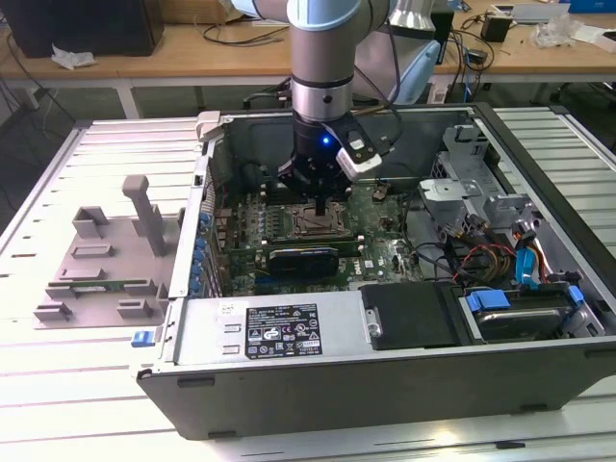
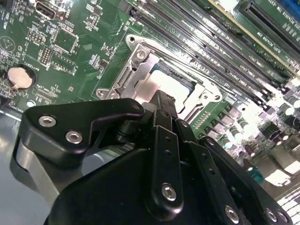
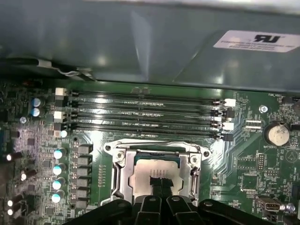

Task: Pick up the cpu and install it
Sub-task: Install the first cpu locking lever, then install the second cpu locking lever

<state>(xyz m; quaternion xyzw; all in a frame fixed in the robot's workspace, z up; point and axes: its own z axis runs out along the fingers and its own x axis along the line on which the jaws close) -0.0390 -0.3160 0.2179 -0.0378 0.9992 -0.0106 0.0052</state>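
The black gripper [image 3: 158, 185] is right over the small shiny silver square cpu [image 3: 157, 171], sitting tight inside the metal-framed socket [image 3: 123, 180].

A white slatted table [image 1: 539, 423] carries an open computer case [image 1: 385, 366] at its centre. At nine o'clock from the case lies a grey plastic tray [image 1: 106, 260] with upright posts.

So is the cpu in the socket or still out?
In: the cpu lies flat inside the socket frame, with the gripper right over it.
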